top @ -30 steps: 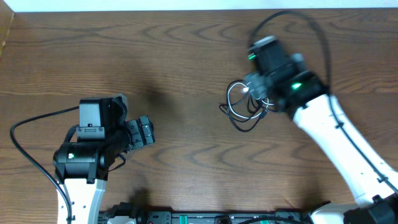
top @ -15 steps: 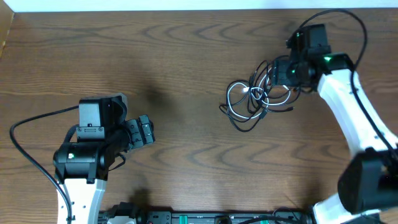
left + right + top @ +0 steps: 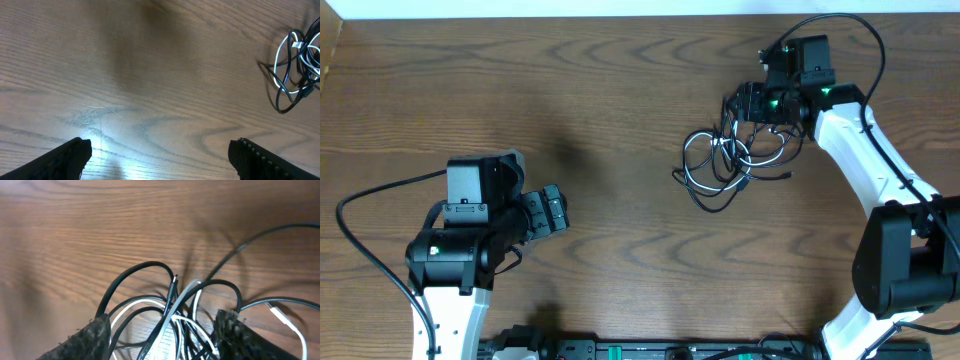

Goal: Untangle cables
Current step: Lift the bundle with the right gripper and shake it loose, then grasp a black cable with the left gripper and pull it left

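Note:
The cables (image 3: 725, 165) lie as one tangle of thin black cords and one white cord right of the table's middle. They also show at the right edge of the left wrist view (image 3: 295, 67). My right gripper (image 3: 745, 103) is open at the tangle's far upper edge. In the right wrist view its fingers (image 3: 162, 337) straddle several black and white loops (image 3: 175, 310) without closing on them. My left gripper (image 3: 552, 212) is open and empty at the left, far from the tangle, and its fingers (image 3: 160, 157) hover over bare wood.
The thick black arm cable (image 3: 840, 25) arcs above the right wrist. The left arm's cable (image 3: 365, 215) loops at the far left. A white strip (image 3: 640, 8) runs along the table's far edge.
The right arm came down and turned at the tangle's far upper edge. The tangle stayed almost where it was. The left arm stayed still.

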Motion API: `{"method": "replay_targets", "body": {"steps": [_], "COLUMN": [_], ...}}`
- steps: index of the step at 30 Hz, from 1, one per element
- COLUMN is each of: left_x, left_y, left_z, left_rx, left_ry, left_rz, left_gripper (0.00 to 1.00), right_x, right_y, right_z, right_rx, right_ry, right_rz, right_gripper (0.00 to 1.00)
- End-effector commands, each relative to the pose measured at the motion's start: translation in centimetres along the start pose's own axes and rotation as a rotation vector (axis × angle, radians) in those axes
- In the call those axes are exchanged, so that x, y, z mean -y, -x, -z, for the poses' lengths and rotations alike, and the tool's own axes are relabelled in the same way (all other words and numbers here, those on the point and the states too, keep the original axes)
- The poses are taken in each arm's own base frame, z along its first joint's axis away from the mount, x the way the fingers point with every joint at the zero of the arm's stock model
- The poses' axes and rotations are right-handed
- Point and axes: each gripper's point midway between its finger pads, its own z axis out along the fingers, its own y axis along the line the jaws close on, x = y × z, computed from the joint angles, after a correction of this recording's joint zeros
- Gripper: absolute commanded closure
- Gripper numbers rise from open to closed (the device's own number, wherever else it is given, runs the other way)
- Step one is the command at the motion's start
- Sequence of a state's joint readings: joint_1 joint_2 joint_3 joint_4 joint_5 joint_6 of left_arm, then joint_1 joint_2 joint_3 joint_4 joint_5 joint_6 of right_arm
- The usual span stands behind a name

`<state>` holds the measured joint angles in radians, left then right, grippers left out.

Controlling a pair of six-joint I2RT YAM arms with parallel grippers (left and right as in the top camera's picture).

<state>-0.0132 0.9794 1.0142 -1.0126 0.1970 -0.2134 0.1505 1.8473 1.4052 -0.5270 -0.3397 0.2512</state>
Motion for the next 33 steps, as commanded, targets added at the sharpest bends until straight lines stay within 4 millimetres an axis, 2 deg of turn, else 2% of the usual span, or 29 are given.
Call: {"method": "replay_targets", "body": {"steps": [1,4,7,12,16,19,20,21,24,26,27,29,30,33], "left_x": [0.1,0.1,0.1,0.1,0.1,0.1,0.1,0.1,0.1,0.1,0.1,0.1,0.1,0.1], "left_y": [0.5,0.5,0.5,0.5,0.5,0.4,0.3,0.3,0.4,0.4,0.4,0.4,0.4,0.4], "left_z": [0.5,0.5,0.5,0.5,0.5,0.5,0.5,0.5,0.5,0.5,0.5,0.5,0.5,0.5], "left_rx": [0.02,0.02,0.02,0.02,0.019,0.013,0.012,0.012,0.013,0.013,0.013,0.013,0.013,0.013], "left_ry": [-0.005,-0.005,-0.005,-0.005,-0.005,-0.003,-0.003,-0.003,-0.003,-0.003,-0.003,-0.003,-0.003,-0.003], "left_rz": [0.008,0.008,0.008,0.008,0.008,0.009,0.009,0.009,0.009,0.009,0.009,0.009,0.009,0.009], "left_gripper": [0.07,0.07,0.07,0.07,0.07,0.07,0.07,0.07,0.07,0.07,0.07,0.07,0.07,0.07], "right_x": [-2.3,-2.5,-3.1,-3.7,-2.6,-2.6,-3.0,-3.6,-8.3,-11.4,-13.3,-15.8,-17.4,-19.3], "right_y": [0.6,-0.4,-1.1,-3.6,-4.2,-3.3,-2.8,-2.5,-1.3,0.0,0.9,2.1,2.8,4.4], "right_z": [1.8,1.6,1.5,0.4,-1.1,-1.1,-0.9,-0.5,2.5,5.4,7.8,11.4,13.9,19.7], "right_rx": [0.029,-0.01,-0.029,-0.117,-0.132,-0.088,-0.067,-0.058,-0.015,0.038,0.083,0.156,0.213,0.371], "right_ry": [0.081,0.079,0.085,0.068,-0.054,-0.083,-0.068,-0.046,0.163,0.284,0.346,0.423,0.471,0.483], "right_rz": [0.068,0.075,0.154,0.198,0.202,0.188,0.183,0.183,0.245,0.292,0.325,0.374,0.414,0.492], "right_gripper": [0.34,0.31,0.26,0.28,0.59,0.86,0.99,0.99,0.99,0.99,0.99,0.99,0.99,0.99]}}
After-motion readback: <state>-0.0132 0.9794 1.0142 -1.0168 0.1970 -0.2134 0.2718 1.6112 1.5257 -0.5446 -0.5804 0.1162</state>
